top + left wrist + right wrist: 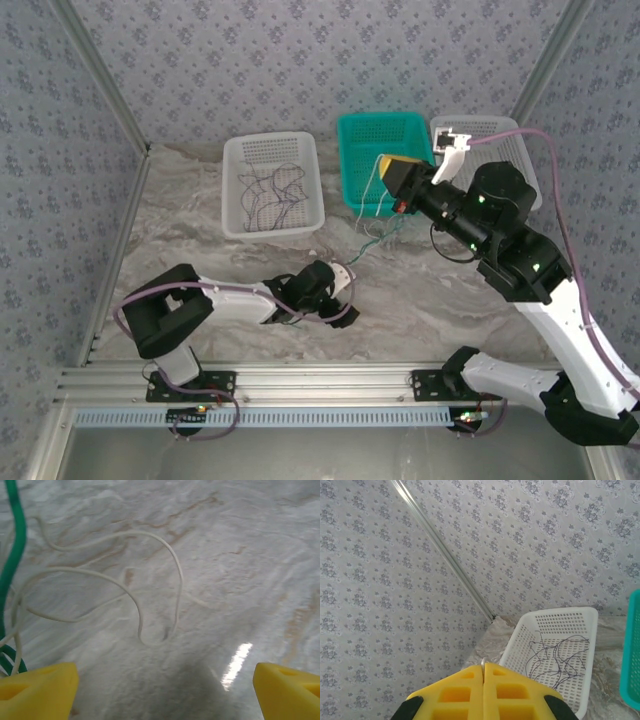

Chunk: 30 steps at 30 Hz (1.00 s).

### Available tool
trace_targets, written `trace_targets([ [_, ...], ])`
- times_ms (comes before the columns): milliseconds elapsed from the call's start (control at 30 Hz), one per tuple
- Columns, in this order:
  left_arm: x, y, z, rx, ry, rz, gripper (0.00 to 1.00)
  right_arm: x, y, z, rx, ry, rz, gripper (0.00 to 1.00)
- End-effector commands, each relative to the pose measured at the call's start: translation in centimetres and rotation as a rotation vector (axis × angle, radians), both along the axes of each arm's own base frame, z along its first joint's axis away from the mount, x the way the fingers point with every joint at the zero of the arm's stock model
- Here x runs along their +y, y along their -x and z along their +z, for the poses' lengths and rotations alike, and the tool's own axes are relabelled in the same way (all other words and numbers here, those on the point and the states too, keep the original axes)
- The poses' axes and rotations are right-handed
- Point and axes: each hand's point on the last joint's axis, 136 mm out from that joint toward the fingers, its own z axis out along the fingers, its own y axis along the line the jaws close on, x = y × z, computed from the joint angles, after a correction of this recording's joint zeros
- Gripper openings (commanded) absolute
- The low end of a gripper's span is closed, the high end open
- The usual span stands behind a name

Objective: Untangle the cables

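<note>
White basket (272, 228) holding dark cables (270, 190), teal basket (385, 150) at tabletop (200, 250) rear. Pale cable (135, 605) looped flat on tabletop; green cable (17, 540) rising steeply. Left tool (165, 680) wide open, empty. Right tool (483, 669) raised, pinching pale cable.

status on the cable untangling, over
left hand open, low over table. right hand raised, shut on cables; green cable and white cable trail on table. dark cables in white basket. nothing in the way seen.
</note>
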Motion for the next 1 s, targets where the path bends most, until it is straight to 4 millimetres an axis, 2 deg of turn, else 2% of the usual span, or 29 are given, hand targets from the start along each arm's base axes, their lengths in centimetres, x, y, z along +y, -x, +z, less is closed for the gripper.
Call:
trace_targets([
  [0,1.1,-1.6,0.4,-0.099,-0.015,0.076,0.88,-1.9,0.8,2.6,-0.059,-0.028,-0.044,0.0],
  [100,2.5,-1.9,0.3,-0.114,-0.046,0.131,0.88,-2.6,0.9,2.8,-0.066,-0.034,-0.064,0.0],
  [200,3.1,-1.4,3.2,-0.151,0.087,0.147,0.89,-2.9,0.8,2.6,-0.061,-0.029,-0.07,0.0],
  [267,2.8,-0.4,5.9,-0.167,0.178,0.098,0.9,-3.1,0.7,2.4,-0.057,-0.022,-0.077,0.0],
  [400,3.5,0.4,9.9,-0.226,0.252,0.062,0.94,-3.2,0.4,2.2,-0.05,-0.022,-0.078,0.0],
  [533,5.5,-0.7,11.9,-0.312,0.264,0.111,0.96,-2.6,0.3,2.0,-0.038,-0.038,-0.048,0.0],
  [600,5.7,-1.5,13.1,-0.315,0.304,0.123,0.96,-1.8,0.3,1.7,-0.029,-0.043,-0.009,0.0],
  [733,3.3,-2.0,18.0,-0.324,0.497,0.064,0.96,-0.3,-0.1,0.5,0.016,-0.043,0.043,0.0],
  [833,0.1,-2.6,19.0,-0.315,0.505,-0.017,0.96,-0.2,-0.3,0.0,0.029,-0.047,0.046,0.0],
  [967,-5.2,-2.7,20.5,-0.239,0.61,-0.154,0.97,-0.3,-0.1,0.0,0.038,-0.058,0.044,0.0],
])
